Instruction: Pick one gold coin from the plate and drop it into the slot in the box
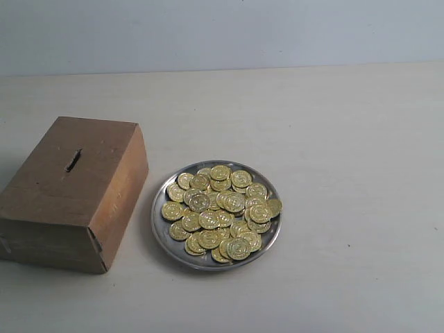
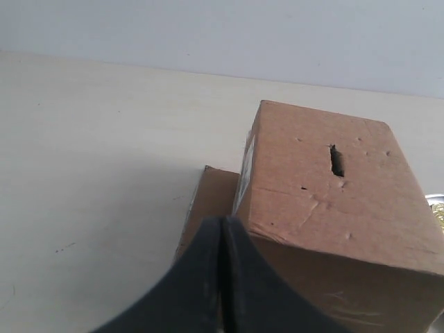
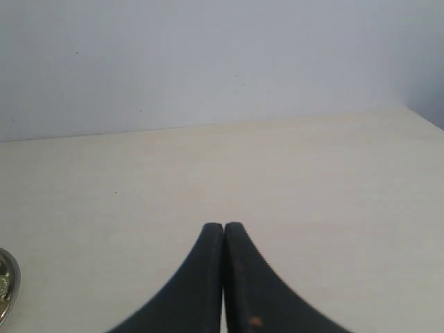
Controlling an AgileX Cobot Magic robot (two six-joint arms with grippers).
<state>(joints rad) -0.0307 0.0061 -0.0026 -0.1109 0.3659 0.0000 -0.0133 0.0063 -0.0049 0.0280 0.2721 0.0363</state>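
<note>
Pale cream tabletop (image 1: 333,139) ran right across the scene, with a plain grey-blue wall (image 1: 208,31) behind it. Over on the left of the exterior view sat the brown cardboard box (image 1: 69,187), and there on its top face was the box slot (image 1: 73,160), a short dark slit with rough edges, roughly mid-panel. Just beside the box, to its right, lay the silver plate (image 1: 157,225), with a narrow strip of table between the two. And what a load it carried: gold coins (image 1: 222,208) heaped and overlapping, one at the right lying over the shiny rim. On the left wrist camera, the left gripper (image 2: 222,222) had its two black fingers pressed tip to tip, holding nothing, and it hung near a top corner of the box with the slot in plain sight beyond. The right gripper (image 3: 223,225) looked the same, fingers squeezed together and empty, over bare table. Only a sliver of the plate's rim showed at the edge of its picture.
</note>
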